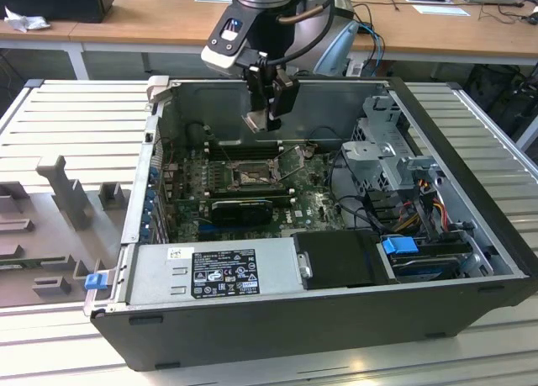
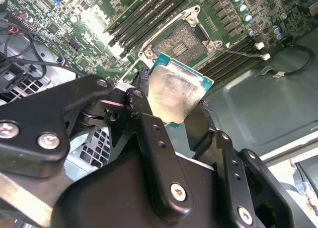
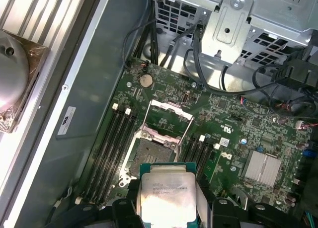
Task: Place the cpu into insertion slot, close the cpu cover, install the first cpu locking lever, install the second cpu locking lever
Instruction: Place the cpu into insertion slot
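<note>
A ribbed aluminium bench (image 1: 76, 117) carries an open black computer case (image 1: 336, 319) lying on its side. Beyond it stand pale wooden desks (image 1: 151, 20) strewn with papers, and a grey moulded tray (image 1: 50, 226) lies on the bench at the exterior view's left. Inside the case a silver power supply (image 1: 210, 272) runs along the near wall, and a perforated steel drive cage (image 3: 238, 29) fills one corner.

The matte black fingers (image 2: 144, 114), jointed with bright screw heads, are clamped on two opposite edges of the cpu (image 2: 174, 94). It is a flat square chip with a dull, smeared silver face and a green rim, held in the air, clear of the board.

Below and just ahead of the fingertips lies the insertion slot (image 3: 151, 156), a square socket with a dark rim in the green circuit board, its contact field bare. Past the slot, farther from the fingers, the cpu cover (image 3: 171, 109), a thin silver frame with a square window, is swung up on its hinge. Long black memory slots (image 3: 112, 143) flank the socket on both sides, and a finned heat sink (image 3: 261, 166) sits off to one side.
</note>
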Robot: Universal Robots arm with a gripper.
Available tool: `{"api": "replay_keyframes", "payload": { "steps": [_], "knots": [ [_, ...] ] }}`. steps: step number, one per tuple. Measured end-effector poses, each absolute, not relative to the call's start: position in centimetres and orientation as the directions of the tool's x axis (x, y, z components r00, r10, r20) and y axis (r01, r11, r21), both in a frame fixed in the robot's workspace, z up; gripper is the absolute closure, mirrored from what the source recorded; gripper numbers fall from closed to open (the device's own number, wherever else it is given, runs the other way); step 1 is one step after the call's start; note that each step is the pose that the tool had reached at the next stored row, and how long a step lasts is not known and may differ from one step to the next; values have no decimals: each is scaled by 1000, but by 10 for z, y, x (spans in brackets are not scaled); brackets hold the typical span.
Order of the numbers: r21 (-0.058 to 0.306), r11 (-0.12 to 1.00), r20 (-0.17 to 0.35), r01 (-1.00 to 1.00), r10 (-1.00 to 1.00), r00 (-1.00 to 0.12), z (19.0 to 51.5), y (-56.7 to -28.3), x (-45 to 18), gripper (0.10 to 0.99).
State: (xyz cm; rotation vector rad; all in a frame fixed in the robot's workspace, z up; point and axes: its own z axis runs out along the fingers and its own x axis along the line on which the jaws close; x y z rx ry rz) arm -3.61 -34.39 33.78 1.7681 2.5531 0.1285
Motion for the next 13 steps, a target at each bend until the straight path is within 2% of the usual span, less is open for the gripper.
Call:
{"api": "replay_keyframes", "payload": {
  "steps": [13],
  "knots": [
    [83,330,21,940,943,-333,333,-344,-36,553]
  ]
}}
